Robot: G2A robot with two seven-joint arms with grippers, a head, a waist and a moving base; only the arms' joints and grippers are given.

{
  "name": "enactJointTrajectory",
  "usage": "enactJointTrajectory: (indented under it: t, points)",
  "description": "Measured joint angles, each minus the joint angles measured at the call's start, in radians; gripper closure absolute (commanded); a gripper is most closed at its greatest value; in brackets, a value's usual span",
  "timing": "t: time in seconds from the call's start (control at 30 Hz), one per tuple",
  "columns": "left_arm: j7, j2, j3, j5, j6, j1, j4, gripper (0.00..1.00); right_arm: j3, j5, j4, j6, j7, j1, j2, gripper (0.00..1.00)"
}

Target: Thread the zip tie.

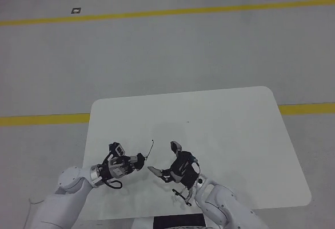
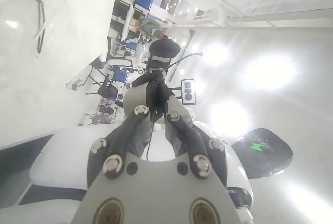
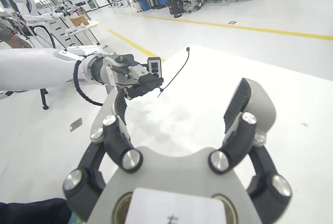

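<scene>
A thin black zip tie [image 1: 150, 150] stands up off the white table [image 1: 230, 114], held by its lower end in my left gripper [image 1: 140, 161], which is shut on it. In the right wrist view the zip tie [image 3: 178, 71] curves up from the left gripper [image 3: 149, 86] to its small head at the top, with a short tail poking out below the fingers. My right gripper [image 1: 164, 158] is open just to the right of the tie and holds nothing. Its ribbed pads [image 3: 235, 103] are spread wide. In the left wrist view, the left gripper's black fingers [image 2: 158, 90] are pressed together.
Both arms work near the table's front edge, left of centre. The table's far and right parts are bare white surface [image 3: 260, 74], with a tiny dark speck [image 3: 303, 124]. Yellow floor lines [image 1: 36, 119] run beyond the table.
</scene>
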State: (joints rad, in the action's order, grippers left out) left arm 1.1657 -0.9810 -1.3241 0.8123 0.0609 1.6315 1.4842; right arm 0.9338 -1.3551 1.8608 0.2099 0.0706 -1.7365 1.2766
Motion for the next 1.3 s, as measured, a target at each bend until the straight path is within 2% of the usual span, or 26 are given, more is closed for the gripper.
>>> enactJointTrajectory:
  t: [0.13,0.2,0.3,0.4,0.5,0.67,0.73,0.9,1.0,1.03,1.07,1.1,1.3]
  points:
    - [-0.045,-0.006,0.006,0.103,-0.055,0.004,0.013,1.0,-0.011,-0.048,-0.018,-0.002,-0.022,0.012,-0.002,0.0]
    - [-0.055,-0.007,0.004,0.157,-0.098,0.009,0.017,1.0,-0.02,-0.095,-0.021,-0.02,-0.022,0.016,-0.003,0.0]
    - [-0.076,-0.004,0.0,0.173,-0.152,0.013,0.023,1.0,-0.036,-0.166,-0.027,-0.054,0.016,0.022,-0.003,0.0]
    - [-0.078,-0.002,0.002,0.178,-0.188,0.017,0.032,1.0,-0.052,-0.23,-0.047,-0.081,0.088,0.047,-0.006,0.0]
    - [-0.062,0.0,0.0,0.161,-0.182,0.012,0.046,1.0,-0.053,-0.216,-0.05,-0.083,0.091,0.05,-0.007,0.0]
    - [-0.063,-0.001,0.0,0.16,-0.18,0.012,0.045,1.0,-0.053,-0.215,-0.049,-0.082,0.09,0.049,-0.006,0.0]
    - [-0.082,-0.004,0.009,0.174,-0.186,0.011,0.05,1.0,-0.055,-0.215,-0.051,-0.085,0.089,0.051,-0.006,0.0]
    - [-0.146,-0.015,0.049,0.279,-0.254,0.004,0.057,1.0,-0.077,-0.215,-0.062,-0.113,0.084,0.083,-0.016,0.0]
    - [-0.17,-0.019,0.063,0.311,-0.276,0.002,0.065,1.0,-0.097,-0.215,-0.066,-0.139,0.071,0.102,-0.029,0.0]
    - [-0.175,-0.019,0.066,0.313,-0.281,0.002,0.069,1.0,-0.104,-0.215,-0.066,-0.146,0.07,0.106,-0.033,0.09]
    - [-0.179,-0.019,0.067,0.317,-0.288,0.003,0.073,1.0,-0.11,-0.215,-0.066,-0.153,0.07,0.108,-0.037,0.33]
    - [-0.183,-0.019,0.067,0.325,-0.295,0.005,0.078,1.0,-0.116,-0.215,-0.065,-0.161,0.072,0.111,-0.042,0.51]
    - [-0.201,-0.018,0.059,0.361,-0.324,0.02,0.097,1.0,-0.149,-0.215,-0.062,-0.203,0.072,0.121,-0.065,0.62]
